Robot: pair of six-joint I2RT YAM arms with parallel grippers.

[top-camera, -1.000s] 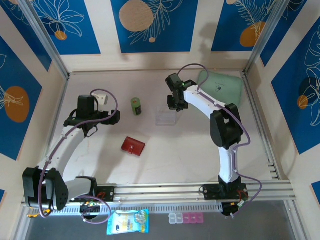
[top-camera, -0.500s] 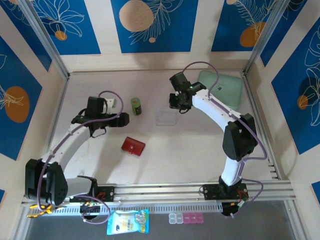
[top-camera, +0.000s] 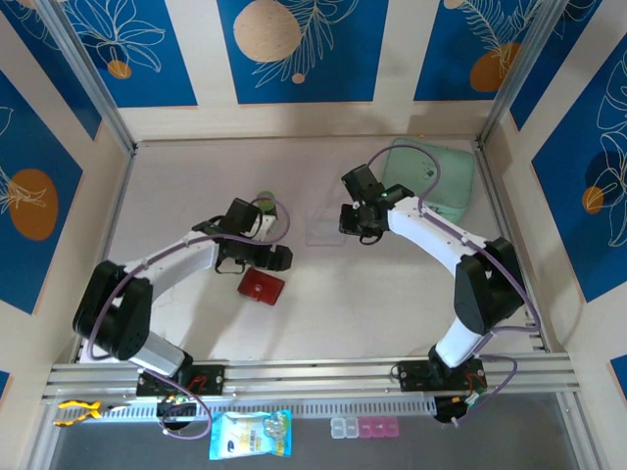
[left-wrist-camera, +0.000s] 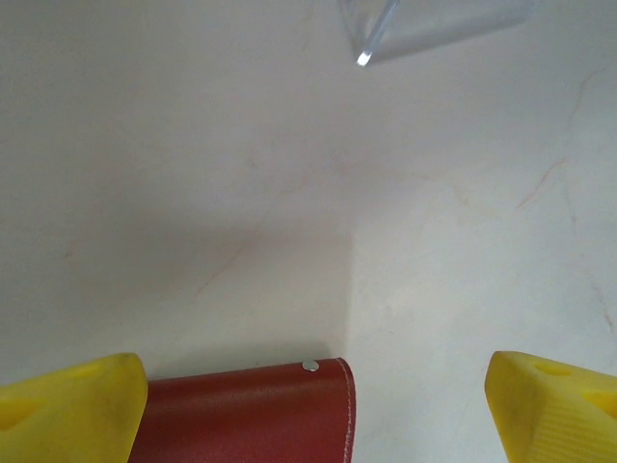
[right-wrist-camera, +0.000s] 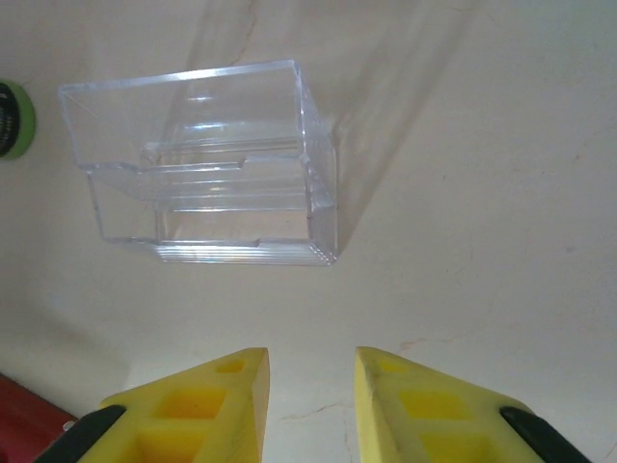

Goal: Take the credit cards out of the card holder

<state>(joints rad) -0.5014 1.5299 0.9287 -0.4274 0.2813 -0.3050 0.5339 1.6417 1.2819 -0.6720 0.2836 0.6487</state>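
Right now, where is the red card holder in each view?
Top external: card holder left of centre, mid-height.
Left wrist: card holder at the bottom edge, left of centre.
Right wrist: red sliver in the bottom-left corner, probably the card holder.
Shared landmark: the clear plastic box.

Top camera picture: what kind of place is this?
Probably a robot test booth, not a home: two robot arms bolted to a rail, a table walled in by blue patterned panels, and small practice things like the red card holder.
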